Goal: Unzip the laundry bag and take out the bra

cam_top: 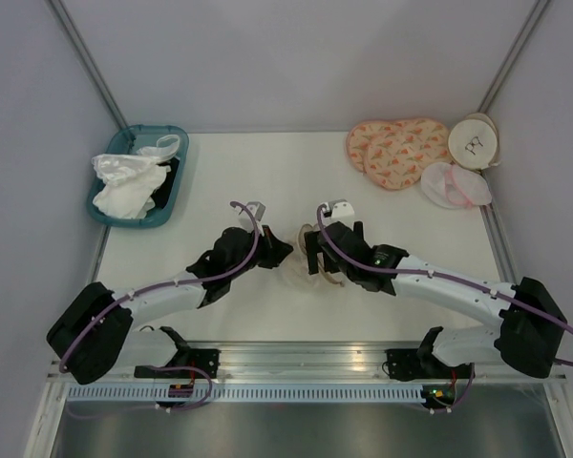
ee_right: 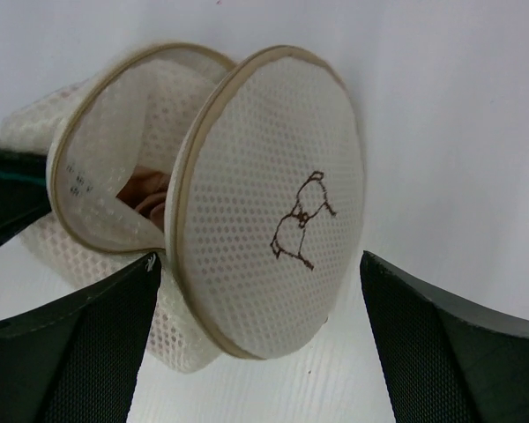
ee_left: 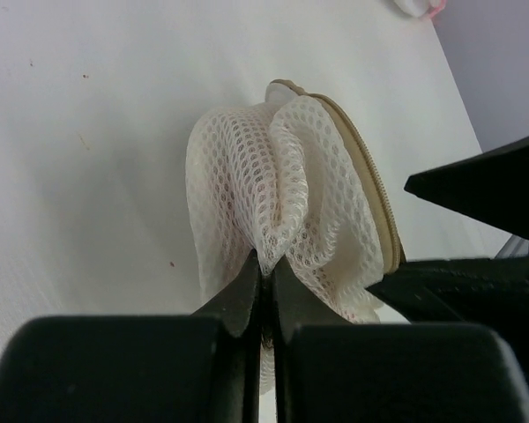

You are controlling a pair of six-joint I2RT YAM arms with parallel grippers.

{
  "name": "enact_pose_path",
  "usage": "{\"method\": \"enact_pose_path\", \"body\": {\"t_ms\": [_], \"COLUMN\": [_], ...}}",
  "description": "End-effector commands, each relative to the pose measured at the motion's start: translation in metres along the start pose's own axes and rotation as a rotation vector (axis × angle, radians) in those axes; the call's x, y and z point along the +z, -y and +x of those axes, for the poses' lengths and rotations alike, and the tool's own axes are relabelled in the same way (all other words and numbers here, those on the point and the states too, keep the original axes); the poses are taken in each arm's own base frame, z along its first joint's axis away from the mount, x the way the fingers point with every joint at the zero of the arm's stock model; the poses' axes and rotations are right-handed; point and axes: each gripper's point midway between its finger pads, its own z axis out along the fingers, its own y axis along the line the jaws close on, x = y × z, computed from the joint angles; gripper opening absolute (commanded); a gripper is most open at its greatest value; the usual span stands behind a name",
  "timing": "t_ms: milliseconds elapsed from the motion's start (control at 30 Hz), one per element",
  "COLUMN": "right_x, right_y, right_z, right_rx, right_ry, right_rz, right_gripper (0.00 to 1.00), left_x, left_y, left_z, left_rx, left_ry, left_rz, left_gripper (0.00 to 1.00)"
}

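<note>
Cream mesh laundry bag pinched in left fingers; right fingers spread wide, maybe touching it

The laundry bag is soft, matt cream cloth in an open mesh, its rim bound in smooth tan tape. The counter looks matt white and finely textured. The left gripper looks like matt black plastic.

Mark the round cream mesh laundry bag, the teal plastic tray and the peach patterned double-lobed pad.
Round cream mesh laundry bag [ee_right: 256, 185], right wrist view: front disc's mesh face.
Teal plastic tray [cam_top: 177, 181], top view: right rim.
Peach patterned double-lobed pad [cam_top: 398, 153], top view: middle.
</note>
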Motion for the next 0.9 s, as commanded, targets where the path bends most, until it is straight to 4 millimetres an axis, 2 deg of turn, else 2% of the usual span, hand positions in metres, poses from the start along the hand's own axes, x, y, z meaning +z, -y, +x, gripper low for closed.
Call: {"method": "enact_pose_path", "body": {"t_ms": [0, 100, 133, 200, 233, 300, 333, 400, 467, 533, 600, 633, 667, 700, 800, 867], "right_x": [0.01, 0.023, 0.021, 0.016, 0.007, -0.009, -0.02, -0.035, -0.034, -0.03, -0.027, -0.024, -0.025, -0.023, -0.015, -0.003], "right_y": [0.02, 0.06, 0.08, 0.1, 0.118, 0.13, 0.142, 0.146, 0.138, 0.119, 0.091, 0.082, 0.062, 0.045, 0.021, 0.014], "right_z": [-0.019, -0.009, -0.002, 0.004, 0.005, 0.001, 0.0, -0.009, -0.008, -0.02, -0.028, -0.025, -0.025, -0.033, -0.029, -0.018], "right_rx": [0.01, 0.047, 0.059, 0.115, 0.116, 0.182, 0.169, 0.202, 0.184, 0.177, 0.202, 0.168, 0.176, 0.186, 0.174, 0.16], "right_ry": [0.043, -0.006, -0.038, -0.033, -0.02, 0.032, 0.052, 0.102, 0.091, 0.124, 0.127, 0.111, 0.096, 0.124, 0.098, 0.054], "right_rz": [0.144, 0.325, 0.398, 0.488, 0.567, 0.62, 0.678, 0.678, 0.596, 0.455, 0.289, 0.226, 0.114, 0.024, -0.099, -0.117], "right_gripper": [0.98, 0.98, 0.98, 0.98, 0.98, 0.98, 0.98, 0.98, 0.98, 0.98, 0.98, 0.98, 0.98, 0.98, 0.98, 0.97], "left_x": [-0.009, -0.016, -0.017, -0.023, -0.025, -0.029, -0.03, -0.032, -0.033, -0.031, -0.029, -0.028, -0.027, -0.027, -0.026, -0.027], "left_y": [0.01, 0.012, 0.012, 0.006, 0.004, -0.003, -0.006, -0.014, -0.019, -0.021, -0.025, -0.026, -0.026, -0.025, -0.021, -0.019], "left_z": [-0.008, -0.01, -0.009, -0.007, -0.006, -0.002, 0.0, 0.007, 0.014, 0.017, 0.026, 0.027, 0.028, 0.03, 0.035, 0.035], "left_rx": [0.03, 0.029, 0.029, 0.037, 0.038, 0.048, 0.051, 0.055, 0.056, 0.053, 0.053, 0.052, 0.049, 0.046, 0.026, 0.013], "left_ry": [0.022, 0.035, 0.034, 0.037, 0.039, 0.039, 0.036, 0.026, 0.015, 0.013, -0.003, 0.002, 0.005, 0.002, 0.007, 0.014], "left_rz": [0.049, 0.058, 0.056, 0.037, 0.029, 0.005, -0.002, -0.023, -0.031, -0.029, -0.032, -0.023, -0.019, -0.007, 0.029, 0.044], "left_gripper": [0.02, 0.02, 0.02, 0.02, 0.02, 0.02, 0.02, 0.02, 0.02, 0.02, 0.02, 0.02, 0.02, 0.02, 0.02, 0.02]}}
